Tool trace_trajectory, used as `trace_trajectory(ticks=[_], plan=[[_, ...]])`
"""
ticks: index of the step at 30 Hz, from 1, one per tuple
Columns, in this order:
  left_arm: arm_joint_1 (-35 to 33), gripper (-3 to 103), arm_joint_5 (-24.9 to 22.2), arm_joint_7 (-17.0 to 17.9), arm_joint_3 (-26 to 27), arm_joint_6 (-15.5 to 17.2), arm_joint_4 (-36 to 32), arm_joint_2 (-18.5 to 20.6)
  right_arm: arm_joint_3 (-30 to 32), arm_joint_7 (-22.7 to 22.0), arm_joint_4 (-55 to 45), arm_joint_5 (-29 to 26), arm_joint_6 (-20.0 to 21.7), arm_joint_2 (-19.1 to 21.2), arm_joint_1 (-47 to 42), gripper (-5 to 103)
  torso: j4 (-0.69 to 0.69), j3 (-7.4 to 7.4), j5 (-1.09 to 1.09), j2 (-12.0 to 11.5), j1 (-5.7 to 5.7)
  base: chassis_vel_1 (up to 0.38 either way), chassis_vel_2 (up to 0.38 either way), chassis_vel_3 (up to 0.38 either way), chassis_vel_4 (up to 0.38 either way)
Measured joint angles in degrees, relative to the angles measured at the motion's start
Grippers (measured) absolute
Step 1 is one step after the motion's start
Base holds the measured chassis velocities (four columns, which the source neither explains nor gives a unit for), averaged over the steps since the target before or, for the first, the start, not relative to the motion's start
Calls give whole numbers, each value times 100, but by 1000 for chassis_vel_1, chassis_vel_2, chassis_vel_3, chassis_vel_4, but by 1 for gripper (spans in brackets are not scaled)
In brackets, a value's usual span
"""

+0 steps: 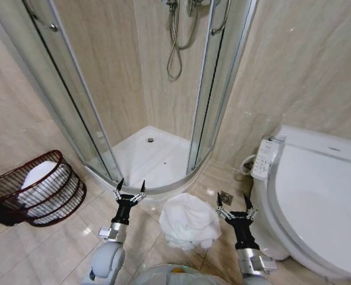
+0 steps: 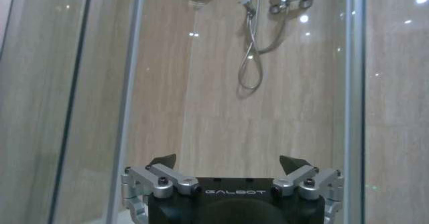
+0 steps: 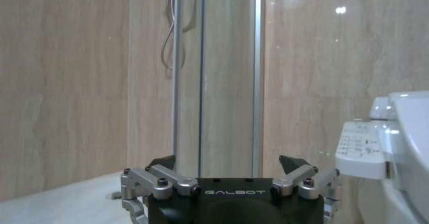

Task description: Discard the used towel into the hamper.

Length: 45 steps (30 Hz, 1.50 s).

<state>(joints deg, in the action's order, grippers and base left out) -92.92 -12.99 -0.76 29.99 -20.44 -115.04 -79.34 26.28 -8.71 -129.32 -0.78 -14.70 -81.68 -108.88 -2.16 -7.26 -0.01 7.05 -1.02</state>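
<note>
Left tool: fingers spread, empty, raised; "GALBOT" printed on body. Right tool: same state, same marking. White towel: crumpled on floor tiles between the two tools. Hamper: dark red wire mesh, tilted, well left of left tool, white cloth inside.

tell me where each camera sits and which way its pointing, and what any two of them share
Head view: high on the robot, looking down at the towel on the floor between the open left gripper and right gripper; hamper far left.
Left wrist view: behind the left gripper, facing the shower hose.
Right wrist view: behind the right gripper, facing the shower frame and toilet.
All share the shower.
</note>
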Motion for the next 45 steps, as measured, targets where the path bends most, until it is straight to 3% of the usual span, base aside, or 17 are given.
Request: trace_trajectory(ticks=[11,16,19,20,22,24,25,28,33,37,45], plan=[[-45,100,3,25,21,21,-11,4,215,91,352,-238,-23,106,63,100,0,2,1,0,2,25,6,2,27],[-2,100,33,30,14,50,22,-23,366,366,522,-578,126,90,116,100,0,2,2,0,2,44,48,84,57],[4,100,101,67,-54,81,52,-25,558,919,658,-911,647,-77,232,100,1,2,0,1,2,44,67,76,69],[4,100,101,67,-54,81,52,-25,558,919,658,-911,647,-77,232,100,1,2,0,1,2,54,69,64,72],[-7,100,141,150,-130,92,118,-5,519,1070,913,-978,1056,29,437,100,1,2,2,0,2,59,49,58,69],[-33,100,246,221,-177,83,174,4,363,1027,1217,-1105,1614,295,728,100,0,1,1,0,2,73,61,67,43],[-33,100,246,221,-177,83,174,4,363,1027,1217,-1105,1614,295,728,100,0,1,1,0,2,73,51,77,43],[-66,100,296,313,-196,74,155,-28,144,771,1451,-1520,2192,561,1010,100,-3,1,1,0,2,75,53,52,61],[-110,100,367,441,-99,141,49,-67,-35,675,1623,-1959,2532,860,1180,100,2,1,2,0,2,15,11,7,6],[-212,100,459,682,1,408,-28,-91,-283,655,1731,-2417,2777,1113,1149,100,0,1,2,0,1,0,0,0,0],[-188,100,612,721,42,646,-78,-213,-767,604,1902,-2681,3174,1222,1478,100,0,2,0,0,1,0,0,0,0]])
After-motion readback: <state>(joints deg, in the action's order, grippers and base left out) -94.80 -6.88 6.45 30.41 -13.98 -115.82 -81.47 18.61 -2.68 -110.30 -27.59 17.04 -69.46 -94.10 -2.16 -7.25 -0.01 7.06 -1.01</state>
